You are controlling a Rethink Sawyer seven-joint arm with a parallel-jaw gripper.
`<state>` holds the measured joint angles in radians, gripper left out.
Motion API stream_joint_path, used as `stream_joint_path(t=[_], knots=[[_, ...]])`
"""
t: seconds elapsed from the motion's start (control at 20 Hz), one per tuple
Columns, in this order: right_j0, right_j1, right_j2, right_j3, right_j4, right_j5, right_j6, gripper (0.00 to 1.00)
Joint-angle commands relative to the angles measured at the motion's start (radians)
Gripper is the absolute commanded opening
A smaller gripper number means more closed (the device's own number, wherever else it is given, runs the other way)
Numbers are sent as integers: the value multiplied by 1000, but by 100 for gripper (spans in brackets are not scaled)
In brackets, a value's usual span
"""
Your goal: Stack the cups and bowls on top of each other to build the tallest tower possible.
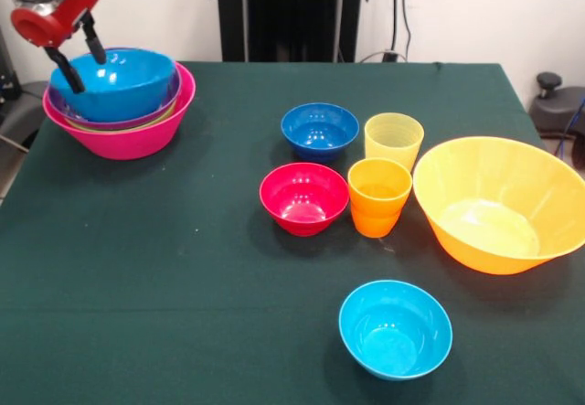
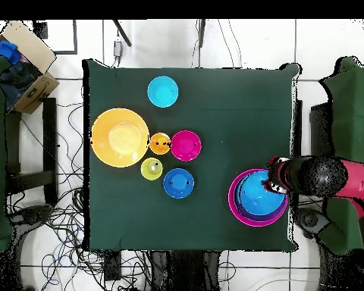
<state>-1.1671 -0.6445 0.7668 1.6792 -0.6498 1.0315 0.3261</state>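
The tower stands at the table's far left corner in the front view: a large pink bowl holds purple and green rims and a sky blue bowl on top. It also shows in the overhead view. My gripper hangs over the tower's left rim with its fingers apart, one either side of the sky blue bowl's rim. Mid-table stand the dark blue bowl, the red bowl, the pale yellow cup and the orange cup. The large orange bowl is at the right and the cyan bowl is at the front.
The dark green table ends close behind and beside the tower. In the overhead view a cardboard box sits off the table at top left, and cables lie on the floor around it.
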Motion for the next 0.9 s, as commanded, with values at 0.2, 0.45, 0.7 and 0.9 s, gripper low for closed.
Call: stream_joint_path(t=[0.2, 0.45, 0.7, 0.9], knots=[[70, 10, -81, 15, -64, 21, 19, 100], [21, 100, -85, -26, -86, -13, -61, 100], [80, 11, -66, -14, -67, 29, 4, 100], [129, -174, 28, -1, 112, 125, 86, 100]])
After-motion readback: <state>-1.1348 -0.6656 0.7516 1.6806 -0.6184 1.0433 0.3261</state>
